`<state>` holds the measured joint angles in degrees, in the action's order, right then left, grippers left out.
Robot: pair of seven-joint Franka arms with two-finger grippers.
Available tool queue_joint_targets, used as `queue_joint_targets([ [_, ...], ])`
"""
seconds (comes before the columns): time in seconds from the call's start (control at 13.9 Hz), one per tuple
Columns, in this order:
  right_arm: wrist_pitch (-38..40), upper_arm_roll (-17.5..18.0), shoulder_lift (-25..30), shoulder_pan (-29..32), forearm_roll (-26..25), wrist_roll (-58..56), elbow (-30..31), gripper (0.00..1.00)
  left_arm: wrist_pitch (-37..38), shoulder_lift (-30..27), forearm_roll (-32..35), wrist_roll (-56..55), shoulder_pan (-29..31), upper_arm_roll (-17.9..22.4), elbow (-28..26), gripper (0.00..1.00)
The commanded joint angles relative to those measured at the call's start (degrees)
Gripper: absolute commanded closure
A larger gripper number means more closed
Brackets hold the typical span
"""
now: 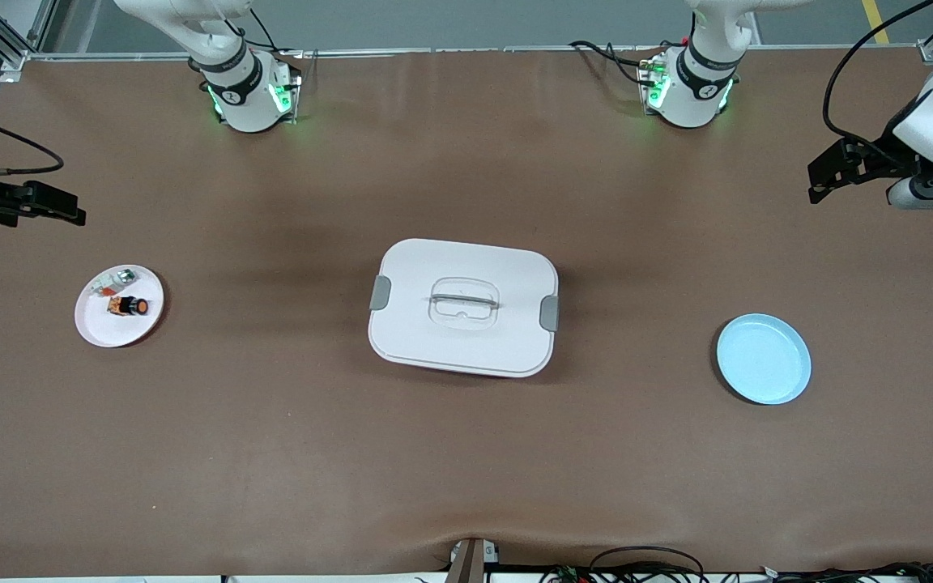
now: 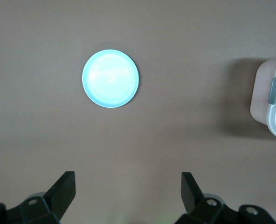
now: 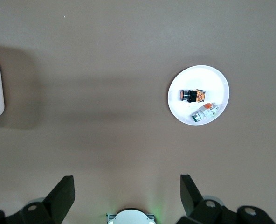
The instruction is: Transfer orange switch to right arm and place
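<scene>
The big white box point(image 1: 463, 308) sits in the middle of the table. A blue plate point(image 1: 764, 359) is empty. On the white plate point(image 1: 102, 328) lies the orange switch point(image 1: 128, 306), beside a little clear part point(image 1: 117, 282). It looks tiny, light, hard and round, so it may roll; pinch its black middle. The right gripper point(image 3: 127, 192) and left gripper point(image 2: 127, 191) both hang high, fingers spread wide, holding nothing, well apart from the switch.

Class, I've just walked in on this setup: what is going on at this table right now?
Nothing is held yet. The orange switch lies on a white plate beside a small whitish part, toward the right arm's end. The right gripper and left gripper both hang open above the table's ends. A closed white box sits mid-table, a blue plate toward the left arm's end.
</scene>
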<state>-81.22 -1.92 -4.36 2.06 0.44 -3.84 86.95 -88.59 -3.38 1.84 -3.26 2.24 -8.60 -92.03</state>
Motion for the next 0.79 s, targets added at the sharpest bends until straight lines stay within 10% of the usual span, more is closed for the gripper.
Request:
queue_joint_targets([
  [0.0,-0.34,1.04,1.55,-0.04,0.53,0.94,0.16,0.00,0.09,-0.83,-0.87,1.77,0.40,0.07,-0.26,0.00],
  [0.72,-2.72,0.33,4.98,-0.22,1.67,6.74,1.29,0.00,0.00,-1.01,-0.79,1.77,0.40,0.16,-0.17,0.00],
])
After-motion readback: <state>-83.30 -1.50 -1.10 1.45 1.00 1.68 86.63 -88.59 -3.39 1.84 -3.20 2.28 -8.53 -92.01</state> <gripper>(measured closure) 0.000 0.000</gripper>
